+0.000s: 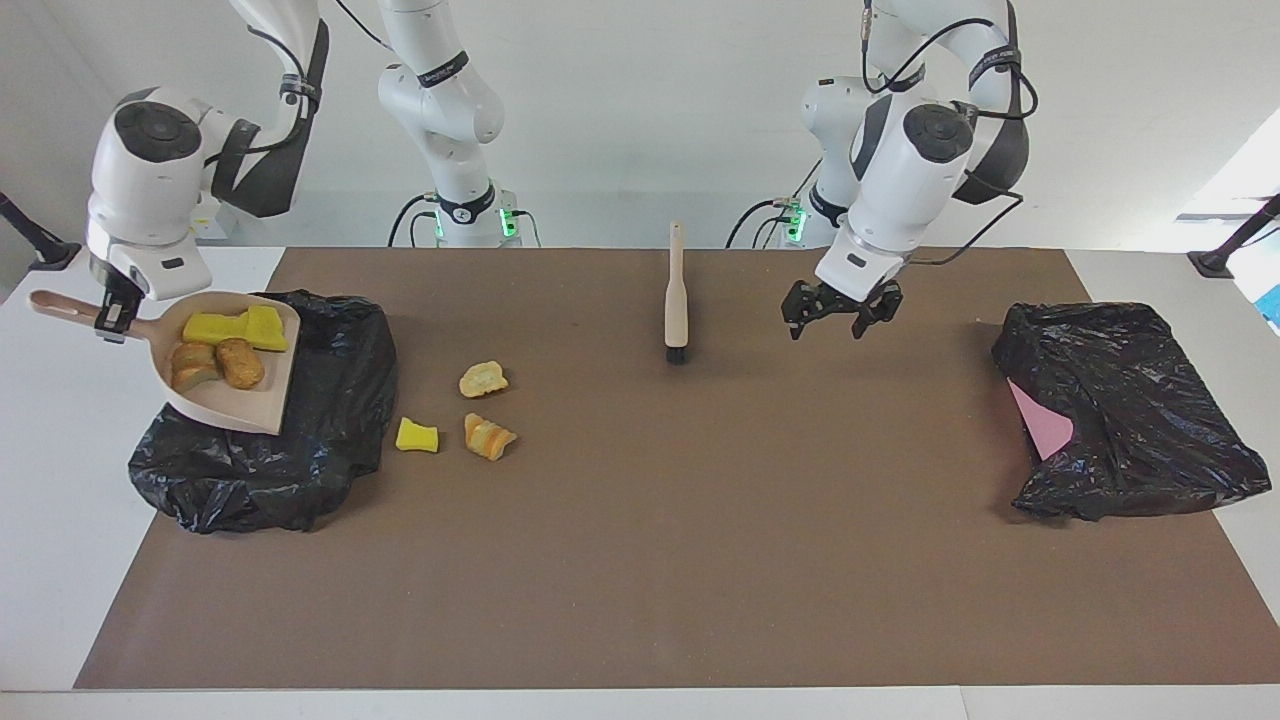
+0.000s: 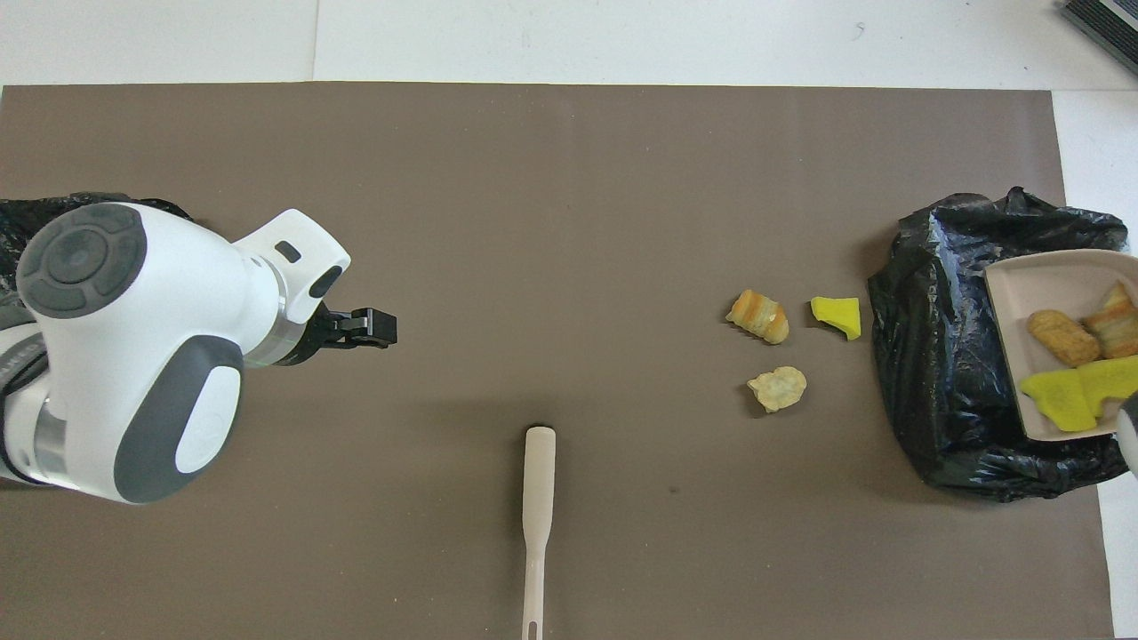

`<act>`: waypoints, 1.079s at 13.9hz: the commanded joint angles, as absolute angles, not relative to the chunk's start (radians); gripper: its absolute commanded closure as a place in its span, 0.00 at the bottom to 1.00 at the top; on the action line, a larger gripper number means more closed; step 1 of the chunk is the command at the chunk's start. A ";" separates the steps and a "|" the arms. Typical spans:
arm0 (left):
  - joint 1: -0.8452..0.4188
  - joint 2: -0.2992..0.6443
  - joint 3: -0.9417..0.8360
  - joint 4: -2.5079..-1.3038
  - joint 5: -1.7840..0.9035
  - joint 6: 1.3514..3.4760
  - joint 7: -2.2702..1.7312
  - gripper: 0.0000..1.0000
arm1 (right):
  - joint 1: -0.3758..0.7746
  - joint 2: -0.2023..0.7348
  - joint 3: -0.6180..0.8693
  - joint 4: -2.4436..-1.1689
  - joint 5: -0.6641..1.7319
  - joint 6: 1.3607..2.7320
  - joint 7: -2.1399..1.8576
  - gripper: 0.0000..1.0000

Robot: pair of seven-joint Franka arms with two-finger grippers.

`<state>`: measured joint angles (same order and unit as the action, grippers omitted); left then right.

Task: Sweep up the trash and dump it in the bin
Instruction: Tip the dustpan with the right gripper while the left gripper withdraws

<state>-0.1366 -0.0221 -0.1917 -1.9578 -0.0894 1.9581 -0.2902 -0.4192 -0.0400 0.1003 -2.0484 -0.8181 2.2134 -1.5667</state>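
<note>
My right gripper [image 1: 110, 318] is shut on the handle of a beige dustpan [image 1: 262, 402] and holds it raised over the black bag bin [image 1: 300, 440]. The pan holds yellow foam [image 1: 235, 327] and bread pieces [image 1: 238, 362]; they also show in the overhead view [image 2: 1067, 391]. Three trash lumps lie on the mat beside the bin: a pale piece [image 1: 483, 379], a yellow chunk [image 1: 417, 436] and an orange bread piece [image 1: 489, 437]. The brush [image 1: 677, 300] lies on the mat. My left gripper [image 1: 840, 312] is open and empty, in the air beside the brush.
A second black bag [image 1: 1130, 410] with a pink sheet [image 1: 1040, 420] in it lies at the left arm's end of the table. The brown mat [image 1: 700, 560] covers most of the table. My left arm hides most of that bag in the overhead view.
</note>
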 commanded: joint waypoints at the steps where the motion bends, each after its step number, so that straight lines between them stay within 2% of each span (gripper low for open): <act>1: -0.059 -0.009 -0.204 -1.911 -0.071 1.911 -0.201 0.00 | -0.361 -0.139 0.101 -2.157 -0.945 2.211 -1.433 1.00; 4: 0.018 -0.009 -0.181 -1.852 -0.071 1.843 -0.083 0.00 | -0.347 -0.147 0.106 -2.161 -1.035 2.194 -1.388 1.00; 7: -0.027 -0.012 -0.051 -1.809 -0.069 1.804 -0.015 0.00 | -0.292 -0.170 0.115 -2.143 -1.126 2.085 -1.384 1.00; 9: -0.090 -0.012 0.026 -1.764 -0.035 1.767 -0.014 0.00 | -0.291 -0.190 0.115 -2.125 -1.160 2.068 -1.385 1.00; 15: -0.092 -0.011 0.041 -1.664 -0.011 1.661 -0.011 0.00 | -0.275 -0.183 0.141 -2.026 -1.155 1.950 -1.384 1.00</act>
